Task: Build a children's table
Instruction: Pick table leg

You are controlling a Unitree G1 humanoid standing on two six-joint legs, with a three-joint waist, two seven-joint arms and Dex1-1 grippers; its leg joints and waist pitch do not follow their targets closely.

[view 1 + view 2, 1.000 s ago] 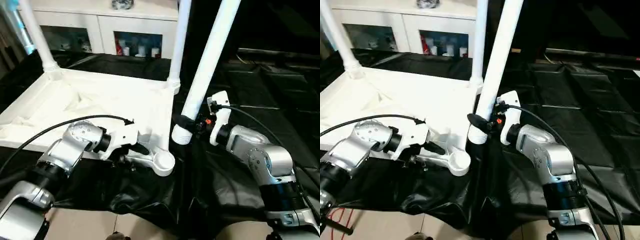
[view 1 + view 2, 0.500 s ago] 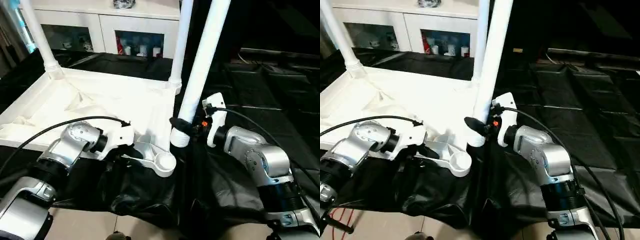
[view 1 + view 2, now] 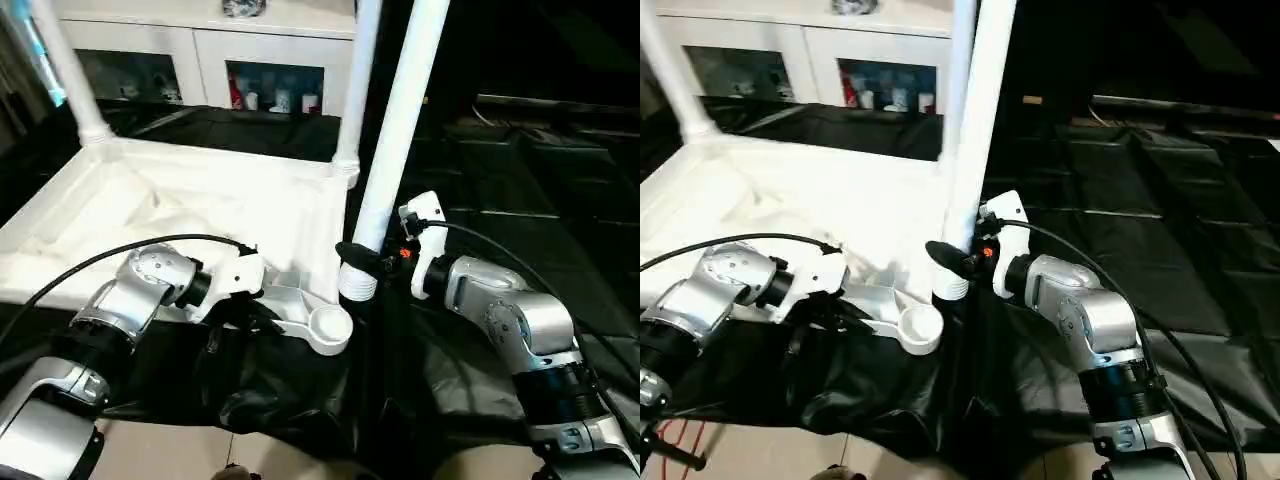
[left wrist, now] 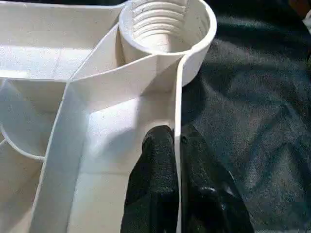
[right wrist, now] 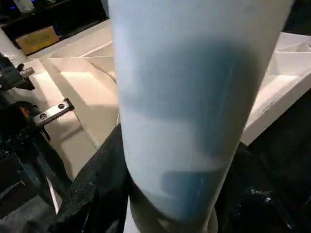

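A black sheet (image 3: 500, 160) covers the whole work surface, crumpled and drooping over the near edge, and on it lies the children's table (image 3: 180, 210), upside down with its ribbed underside facing up. Nearest the robot is the empty corner socket (image 3: 328, 326), round and threaded inside, sticking out over the folds of the sheet. The left gripper (image 4: 176, 160) is just to the left of it, its two black fingers (image 4: 155, 165) pressed together on the thin upright rim of the tabletop, one finger inside the rim and one outside, pinching that wall just beside the socket. To the right, the right gripper (image 3: 358, 256) has its fingers wrapped around a loose leg (image 3: 395, 140) near its threaded lower end; the leg stands almost upright, leaning slightly, its foot just beside the open socket but not in it. Farther back, two more legs are already standing in their corners: one (image 3: 358, 80) at the far right corner of the tabletop, another (image 3: 62, 75) at the far left corner. Behind everything, against the back of the room, is a white cabinet (image 3: 200, 50) with glass-fronted compartments holding small items too blurred to make out.
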